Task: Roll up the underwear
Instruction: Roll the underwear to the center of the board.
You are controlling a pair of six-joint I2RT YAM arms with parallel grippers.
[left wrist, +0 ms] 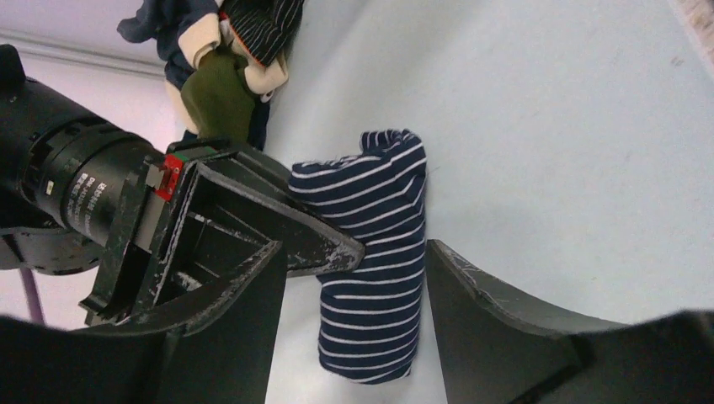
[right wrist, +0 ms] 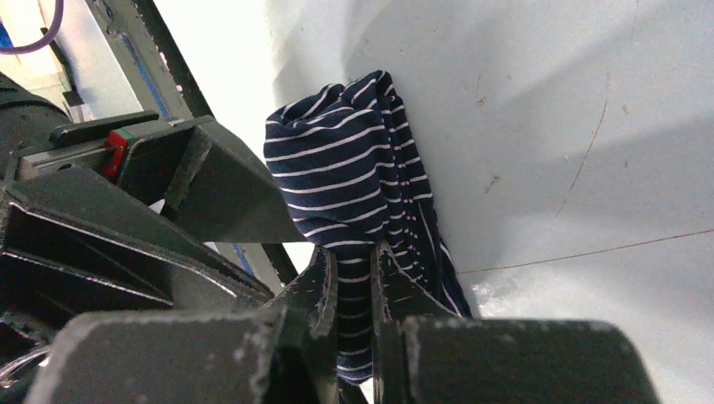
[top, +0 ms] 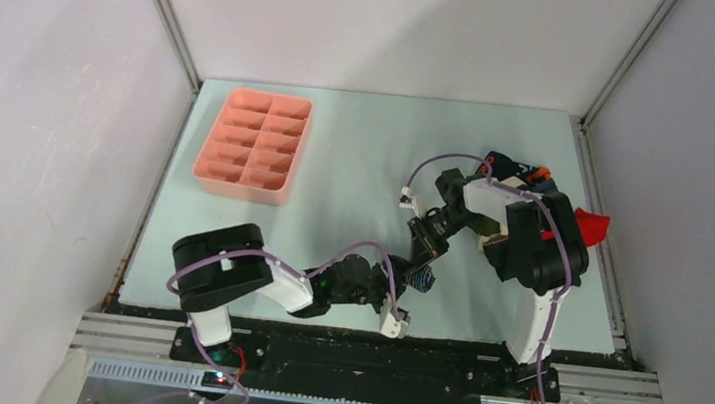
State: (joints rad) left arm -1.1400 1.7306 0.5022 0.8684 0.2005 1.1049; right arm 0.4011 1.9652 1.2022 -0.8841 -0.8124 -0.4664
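A navy underwear with thin white stripes (left wrist: pixel 375 252), rolled into a short tube, lies on the table (left wrist: pixel 572 126). My left gripper (left wrist: pixel 355 252) is open and straddles the roll, with a gap on one side and the other finger (left wrist: pixel 488 311) close beside it. My right gripper (right wrist: pixel 354 269) is shut on the middle of the same striped underwear (right wrist: pixel 345 168); its finger (left wrist: pixel 311 236) shows in the left wrist view. In the top view both grippers meet over the roll (top: pixel 422 282) at the table's front middle.
A heap of other underwear (left wrist: pixel 227 50) lies behind the roll; from above it sits at the right rear (top: pixel 512 168), with a red piece (top: pixel 590 224) by the right edge. A pink compartmented tray (top: pixel 254 146) stands at the far left.
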